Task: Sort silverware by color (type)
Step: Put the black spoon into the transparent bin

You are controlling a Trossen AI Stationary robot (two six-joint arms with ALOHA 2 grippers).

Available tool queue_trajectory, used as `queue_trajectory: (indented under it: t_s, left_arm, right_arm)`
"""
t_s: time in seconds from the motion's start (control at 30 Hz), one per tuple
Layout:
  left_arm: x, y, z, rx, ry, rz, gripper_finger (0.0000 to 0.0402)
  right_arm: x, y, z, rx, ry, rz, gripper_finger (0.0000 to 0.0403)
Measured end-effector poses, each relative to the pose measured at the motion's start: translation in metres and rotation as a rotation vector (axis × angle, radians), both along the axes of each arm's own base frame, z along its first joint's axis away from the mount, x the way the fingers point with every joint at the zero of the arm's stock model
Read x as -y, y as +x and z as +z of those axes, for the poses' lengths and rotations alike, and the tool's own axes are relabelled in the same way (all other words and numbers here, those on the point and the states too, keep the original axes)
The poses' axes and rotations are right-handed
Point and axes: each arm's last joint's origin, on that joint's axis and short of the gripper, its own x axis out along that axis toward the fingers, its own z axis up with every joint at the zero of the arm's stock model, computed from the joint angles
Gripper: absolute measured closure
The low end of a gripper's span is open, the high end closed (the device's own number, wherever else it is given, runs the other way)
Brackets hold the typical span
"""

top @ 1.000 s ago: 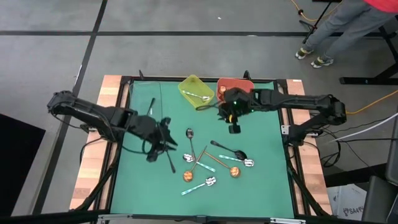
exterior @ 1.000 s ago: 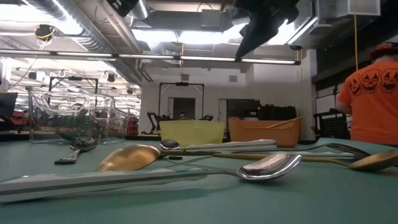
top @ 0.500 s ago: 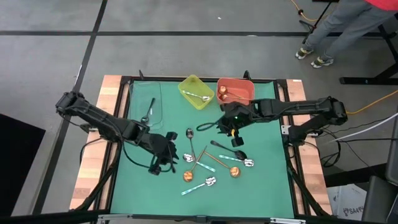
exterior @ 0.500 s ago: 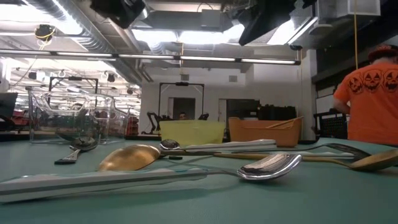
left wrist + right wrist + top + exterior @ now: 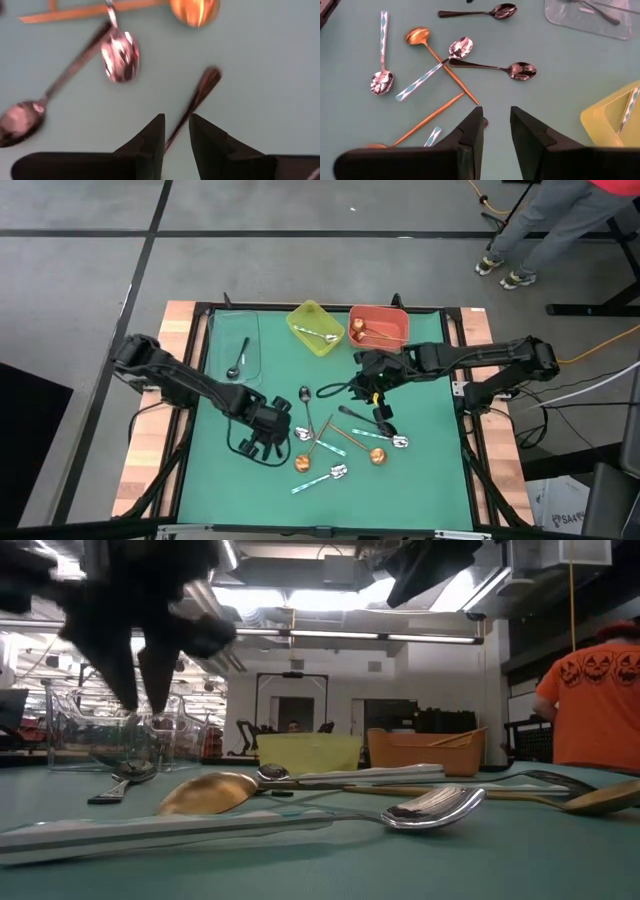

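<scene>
Several spoons lie loose on the green mat (image 5: 225, 480): black ones (image 5: 495, 65), copper ones (image 5: 440, 56) and silver ones with teal handles (image 5: 382, 51). My left gripper (image 5: 176, 134) hangs open just above the mat, pointing steeply down. One finger stands on either side of a black spoon's handle (image 5: 201, 89), which lies flat on the mat. In the high view this gripper (image 5: 267, 448) is left of the pile. My right gripper (image 5: 496, 131) is open and holds nothing. It hovers over the pile's far right part (image 5: 381, 408).
At the far edge stand a clear tray (image 5: 247, 332) holding a black spoon, a yellow bin (image 5: 305, 314) holding a teal-handled spoon, and an orange bin (image 5: 392, 320) holding two copper spoons. A person (image 5: 600, 690) stands beyond the table's right side.
My left gripper has dropped toward the mat and moved toward the near edge. It has tipped to point more steeply down and has rolled, and now straddles the black spoon's handle. My right gripper has moved from the bins toward the near edge, over the spoons.
</scene>
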Motion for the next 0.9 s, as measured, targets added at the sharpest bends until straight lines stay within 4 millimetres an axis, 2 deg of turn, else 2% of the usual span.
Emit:
queue_trajectory:
  t_s: [0.17, 0.37, 0.9]
  left_arm:
    - [-0.004, 0.005, -0.023, -0.097, 0.054, -0.061, 0.0319]
    - [-0.009, 0.005, -0.040, -0.191, 0.117, -0.117, 0.0319]
    - [-0.013, 0.008, -0.051, -0.227, 0.159, -0.119, 0.0325]
  right_arm:
    - [0.000, 0.000, 0.000, -0.002, 0.007, -0.008, 0.0315]
    - [0.000, 0.000, 0.000, -0.002, 0.007, -0.008, 0.0315]
    - [0.000, -0.001, -0.001, -0.018, 0.007, -0.012, 0.0315]
